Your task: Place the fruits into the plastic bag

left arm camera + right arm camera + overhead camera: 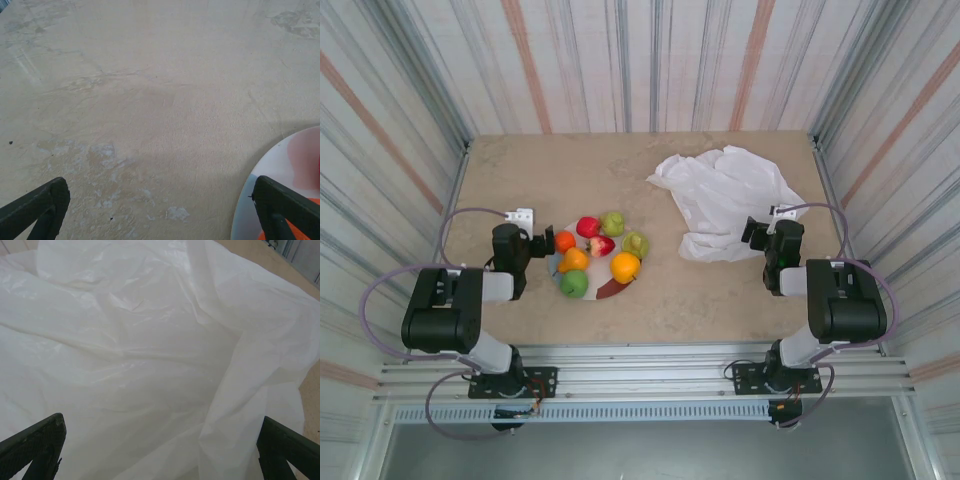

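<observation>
Both claws stand with jaws wide apart and grip nothing. The left claw sits low over the counter, just beside the left rim of the plate. In the left wrist view its two dark fingertips frame bare mottled counter, and the plate's pale rim enters at lower right. The fruits lie clustered on the plate, left of the counter's centre. A red one and a green one are on the far side, and an orange one is nearest the left claw. Another green one is at the right, with a yellow-orange one and a green one on the near side. None is inside the plastic bag, which lies crumpled on the far right of the counter, well apart from the plate. The right claw is at the bag's near right edge. In the right wrist view its fingertips frame folds of white film; whether they touch it cannot be told.
</observation>
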{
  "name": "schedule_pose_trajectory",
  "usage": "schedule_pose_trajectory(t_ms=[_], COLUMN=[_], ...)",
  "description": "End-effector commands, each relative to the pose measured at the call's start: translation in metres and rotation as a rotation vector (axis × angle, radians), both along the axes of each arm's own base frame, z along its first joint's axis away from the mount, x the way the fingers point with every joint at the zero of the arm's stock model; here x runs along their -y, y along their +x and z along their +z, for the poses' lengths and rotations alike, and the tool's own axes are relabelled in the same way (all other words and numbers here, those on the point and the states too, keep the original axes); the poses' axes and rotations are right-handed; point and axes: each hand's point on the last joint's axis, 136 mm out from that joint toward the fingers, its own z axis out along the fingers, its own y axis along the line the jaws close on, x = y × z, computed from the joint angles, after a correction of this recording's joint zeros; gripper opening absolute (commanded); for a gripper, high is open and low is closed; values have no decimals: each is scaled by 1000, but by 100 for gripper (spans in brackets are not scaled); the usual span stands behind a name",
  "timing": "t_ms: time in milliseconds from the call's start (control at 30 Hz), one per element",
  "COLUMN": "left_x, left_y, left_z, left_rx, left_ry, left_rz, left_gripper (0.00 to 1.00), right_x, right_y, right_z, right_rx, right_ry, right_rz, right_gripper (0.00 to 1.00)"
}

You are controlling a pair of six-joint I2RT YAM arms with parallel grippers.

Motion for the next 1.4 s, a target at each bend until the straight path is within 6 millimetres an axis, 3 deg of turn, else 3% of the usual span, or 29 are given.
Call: schedule_pose_trajectory(t_ms=[0, 1000, 1133, 1200, 1367], left_x=[-1, -1, -7, -12, -48], left_y=[7, 7, 6, 5, -10], left_z=[16, 16, 27, 42, 78], left_rx=[51, 51, 50, 51, 82], left_ry=[11, 6, 5, 9, -24], left_rz=[-7, -10, 22, 57, 301], left_gripper=[99, 99, 99, 99, 99], right_x=[0, 0, 2, 7, 28], right_y=[2, 2, 2, 0, -12], right_z=[5, 6, 25, 42, 94], right_rx=[13, 14, -9, -4, 67], right_ry=[-18, -20, -58, -69, -3], right_rz=[4, 4, -35, -70, -190], right_gripper=[99, 99, 99, 99, 99])
